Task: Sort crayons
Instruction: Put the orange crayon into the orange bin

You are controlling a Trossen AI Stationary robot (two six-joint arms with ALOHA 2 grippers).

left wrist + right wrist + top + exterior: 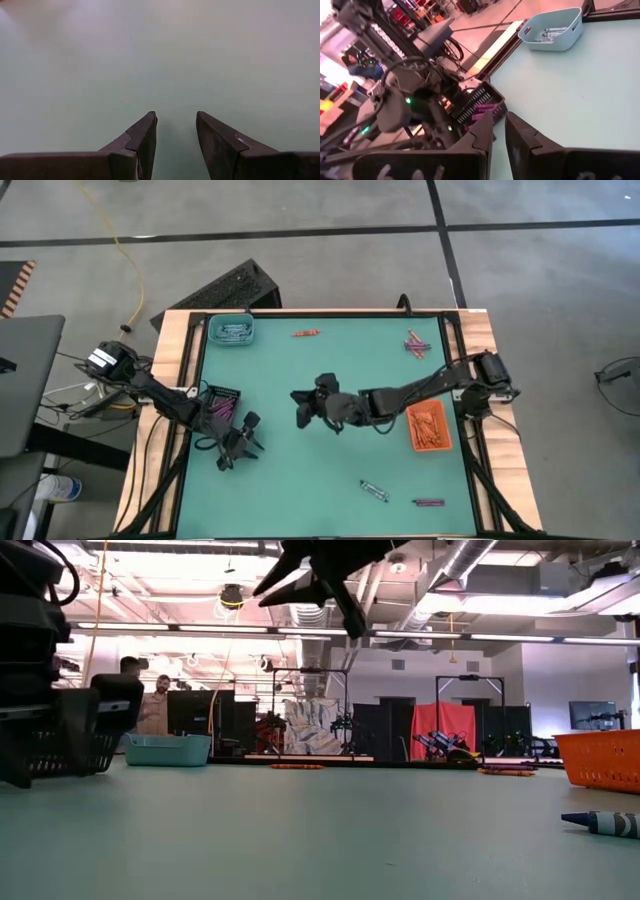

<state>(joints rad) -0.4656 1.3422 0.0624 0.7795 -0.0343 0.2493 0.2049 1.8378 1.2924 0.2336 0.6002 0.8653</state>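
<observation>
Bare green table (300, 490) around left claw (240, 448), parted, empty; right claw (303, 408) mid-table, narrowly parted, empty.

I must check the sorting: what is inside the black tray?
The black tray holds purple crayons. Its dark walls cover part of the inside, so their count cannot be told.

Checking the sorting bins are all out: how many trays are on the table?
3: a teal tray at the far left corner, a black tray by the left arm, an orange tray by the right arm's base.
</observation>
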